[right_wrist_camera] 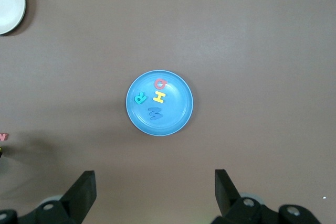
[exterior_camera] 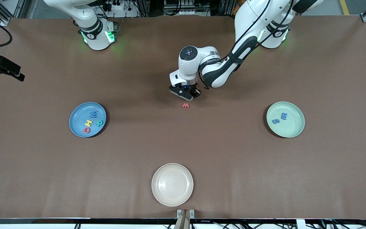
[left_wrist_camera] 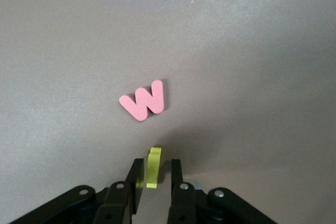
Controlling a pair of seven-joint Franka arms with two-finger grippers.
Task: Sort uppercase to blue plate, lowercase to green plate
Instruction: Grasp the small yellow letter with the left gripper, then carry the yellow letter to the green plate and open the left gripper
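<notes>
— Foam, yellow letter (left_wrist_camera: 153, 167), edge-on between the closing left gripper (left_wrist_camera: 154, 178) jaws, low over mid-desk (exterior_camera: 221, 149); light, squashy.
— Red w (exterior_camera: 185, 105) lies flat just beside; probably wants gripping across its thin strokes. Green plate (exterior_camera: 294, 128) waits, well apart. Right gripper (right_wrist_camera: 155, 195) idles, jaws wide, above blue plate (right_wrist_camera: 178, 121).

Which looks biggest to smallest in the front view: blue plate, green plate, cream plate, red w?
1. Cream plate, though it is nearest the camera.
2. Blue plate and green plate: alike, no ranking.
3. Red w, far smallest.
</notes>
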